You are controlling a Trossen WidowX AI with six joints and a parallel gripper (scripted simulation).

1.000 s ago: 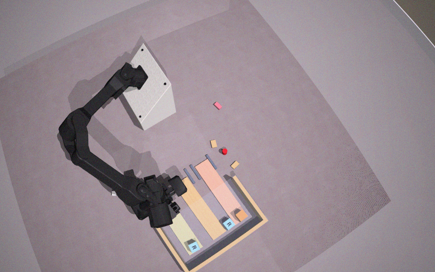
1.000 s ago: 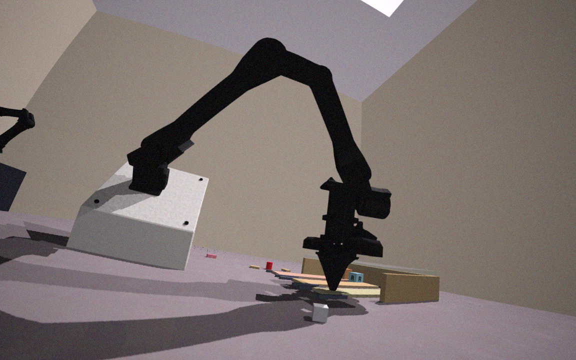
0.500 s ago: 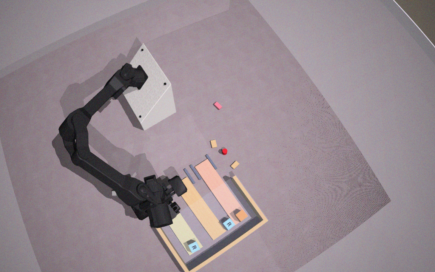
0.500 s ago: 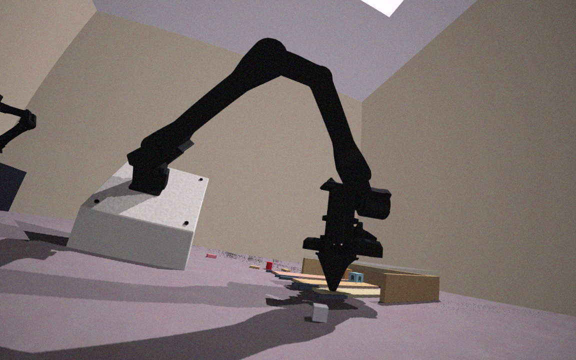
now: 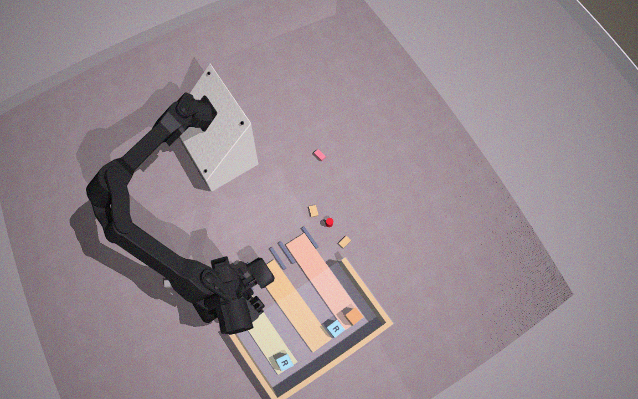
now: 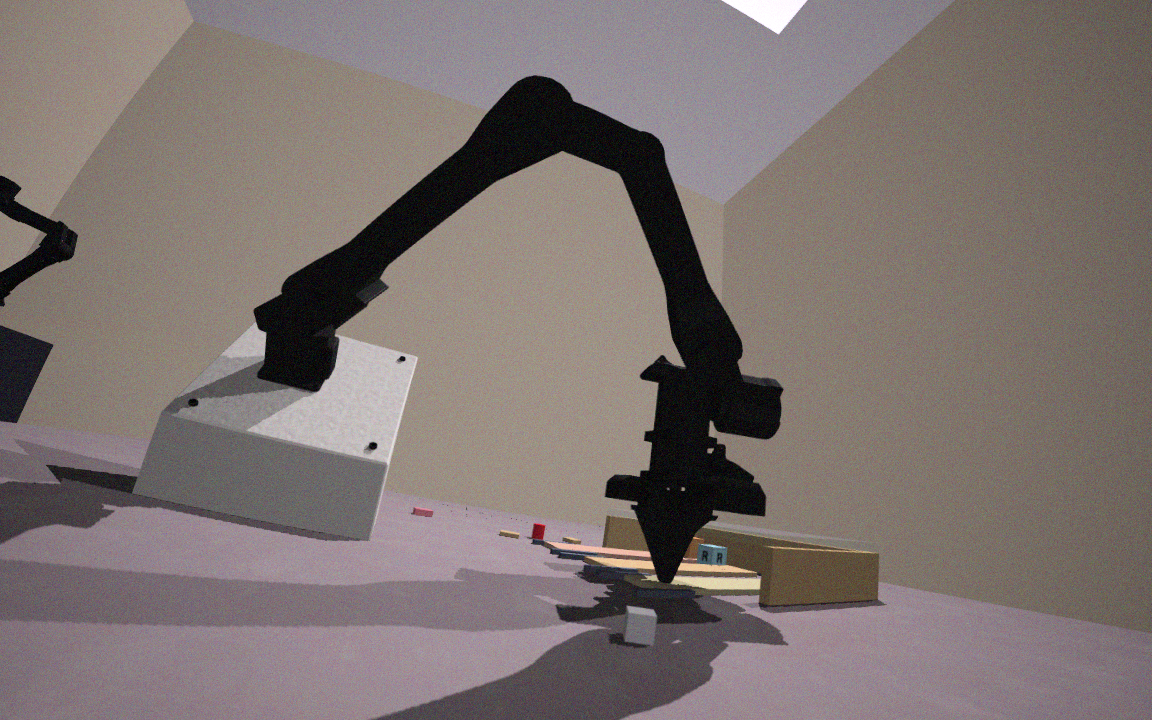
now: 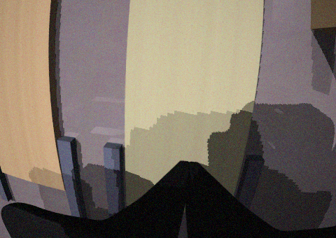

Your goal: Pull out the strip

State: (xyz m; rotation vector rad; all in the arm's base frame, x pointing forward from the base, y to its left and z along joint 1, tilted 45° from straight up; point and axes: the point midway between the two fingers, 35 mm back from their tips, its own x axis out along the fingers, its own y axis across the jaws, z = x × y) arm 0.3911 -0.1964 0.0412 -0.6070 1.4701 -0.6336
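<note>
The jaws are pressed together with nothing between them. The gripper (image 6: 666, 573) points down onto the near end of the pale yellow strip (image 5: 267, 338), low in the top view. A labelled cube (image 5: 284, 362) sits at that strip's far end, inside the tan tray (image 5: 384, 318).

Tan walls (image 6: 965, 295) meet a grey ceiling (image 6: 473, 44) with a bright skylight (image 6: 763, 10), above a mauve floor (image 6: 204, 644) crossed by long shadows.
</note>
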